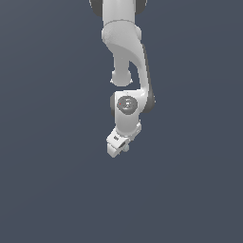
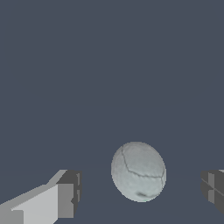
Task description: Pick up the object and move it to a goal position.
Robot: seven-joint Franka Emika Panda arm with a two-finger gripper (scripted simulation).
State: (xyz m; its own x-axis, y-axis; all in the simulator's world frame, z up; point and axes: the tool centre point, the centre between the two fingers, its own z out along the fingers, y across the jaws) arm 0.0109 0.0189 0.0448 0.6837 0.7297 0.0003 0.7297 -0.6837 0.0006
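Pale grey-green and cracked-looking, the ball [image 2: 138, 171] is seen in the wrist view between the two fingers [image 2: 65, 199] of the tool [image 2: 140, 192], apart from both, about midway. The tool is held open. In the exterior view the tool [image 1: 119, 145] is tilted over the plain dark bench [image 1: 47, 190], well away from its edges. For a sound grasp, the ball should be centred between the pads before closing, and squeezed gently so it is not rolled out.

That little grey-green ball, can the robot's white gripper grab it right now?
Probably yes. In the wrist view the small pale grey-green ball sits between the two open fingers of the white gripper, with bare gaps on both sides and nothing blocking it.
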